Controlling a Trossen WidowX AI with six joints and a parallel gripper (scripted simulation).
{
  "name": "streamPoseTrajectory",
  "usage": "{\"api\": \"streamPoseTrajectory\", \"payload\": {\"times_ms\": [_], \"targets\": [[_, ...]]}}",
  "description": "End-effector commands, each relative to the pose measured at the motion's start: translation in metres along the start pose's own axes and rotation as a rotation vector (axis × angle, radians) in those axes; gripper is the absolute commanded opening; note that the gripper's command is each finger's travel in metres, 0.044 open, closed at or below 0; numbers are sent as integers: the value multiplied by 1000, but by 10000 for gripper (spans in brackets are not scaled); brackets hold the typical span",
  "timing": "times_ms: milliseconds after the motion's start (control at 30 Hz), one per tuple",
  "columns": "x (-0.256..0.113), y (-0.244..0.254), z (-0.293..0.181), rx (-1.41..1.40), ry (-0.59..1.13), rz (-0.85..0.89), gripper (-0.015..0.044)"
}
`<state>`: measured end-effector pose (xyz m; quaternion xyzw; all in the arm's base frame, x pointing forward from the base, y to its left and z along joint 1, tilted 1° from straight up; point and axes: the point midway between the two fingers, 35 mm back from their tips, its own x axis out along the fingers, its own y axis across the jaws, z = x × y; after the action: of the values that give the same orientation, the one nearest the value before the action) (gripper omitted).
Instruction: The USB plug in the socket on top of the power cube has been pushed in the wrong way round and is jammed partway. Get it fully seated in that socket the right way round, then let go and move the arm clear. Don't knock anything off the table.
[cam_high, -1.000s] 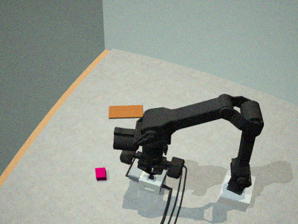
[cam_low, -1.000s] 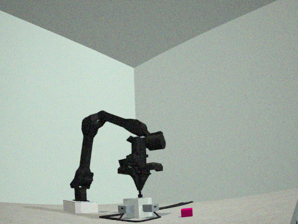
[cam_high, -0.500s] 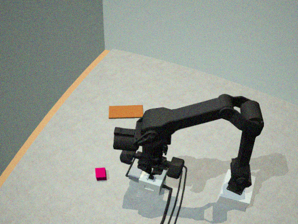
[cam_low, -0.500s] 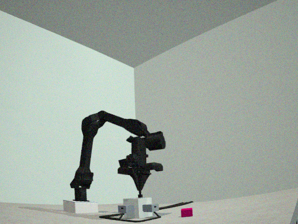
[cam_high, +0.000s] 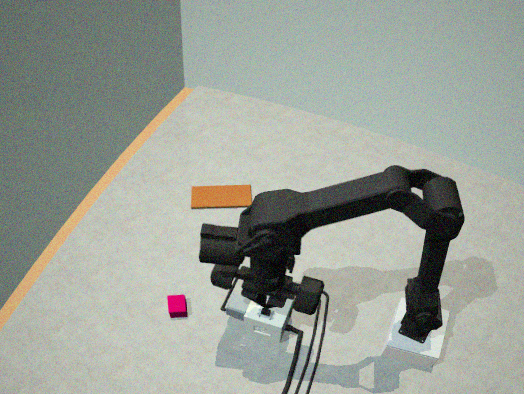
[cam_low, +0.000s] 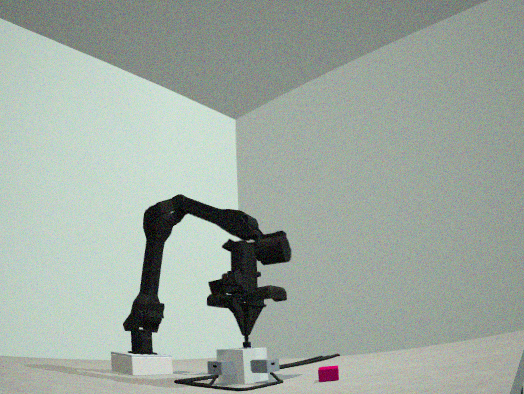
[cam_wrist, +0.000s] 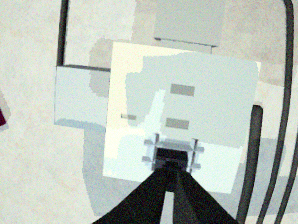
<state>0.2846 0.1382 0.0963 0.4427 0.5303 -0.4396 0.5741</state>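
Pinching the USB plug (cam_high: 266, 312) (cam_low: 246, 344) (cam_wrist: 171, 157), claw (cam_high: 265, 306) (cam_low: 246, 336) (cam_wrist: 170, 179) upright over the power cube (cam_high: 267, 320) (cam_low: 237, 365) (cam_wrist: 215, 110) — plug directly below the fingertips, at the socket, inward of the bench's orange-trimmed edge (cam_high: 102, 185) — seating depth and keying unclear.
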Motion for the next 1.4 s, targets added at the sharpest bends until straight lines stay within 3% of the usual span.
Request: {"api": "streamPoseTrajectory", "payload": {"times_ms": [0, 867, 1000, 1367], "targets": [[3, -1, 0, 2, -5, -3, 0], [3, -1, 0, 2, -5, -3, 0], [0, 0, 0, 0, -1, 2, 95], [0, 0, 0, 0, -1, 2, 95]]}}
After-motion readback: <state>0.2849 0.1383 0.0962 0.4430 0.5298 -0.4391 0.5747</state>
